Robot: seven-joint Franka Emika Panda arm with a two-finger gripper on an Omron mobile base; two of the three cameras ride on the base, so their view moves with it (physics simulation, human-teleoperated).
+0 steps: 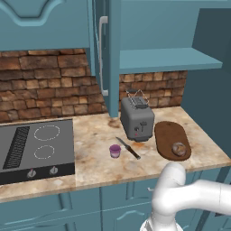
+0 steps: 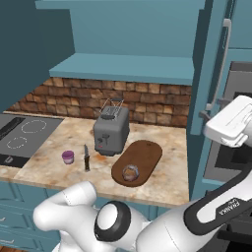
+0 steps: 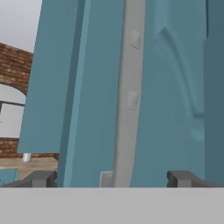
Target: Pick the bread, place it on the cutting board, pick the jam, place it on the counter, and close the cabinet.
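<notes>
The bread (image 1: 179, 148) (image 2: 130, 173) lies on the near end of the dark oval cutting board (image 1: 167, 133) (image 2: 146, 151). Left of the toaster, the pink-purple jam (image 1: 115, 150) (image 2: 68, 157) stands upright on the marbled counter (image 1: 94, 164) (image 2: 47, 170). The teal cabinet (image 1: 167, 58) has both doors swung open. My gripper (image 3: 111, 178) is open, with its fingers on either side of the open right door's silver handle (image 3: 127, 87) (image 2: 220, 64) and not touching it. My white hand (image 2: 231, 123) sits just right of that door's lower edge.
A grey toaster (image 1: 136, 118) stands between jam and board, and a knife (image 1: 128, 148) lies in front of it. The black stovetop (image 1: 36, 149) takes up the counter's left part. The left cabinet door (image 1: 108, 54) juts out over the counter. An oven front (image 2: 236, 152) stands at the far right.
</notes>
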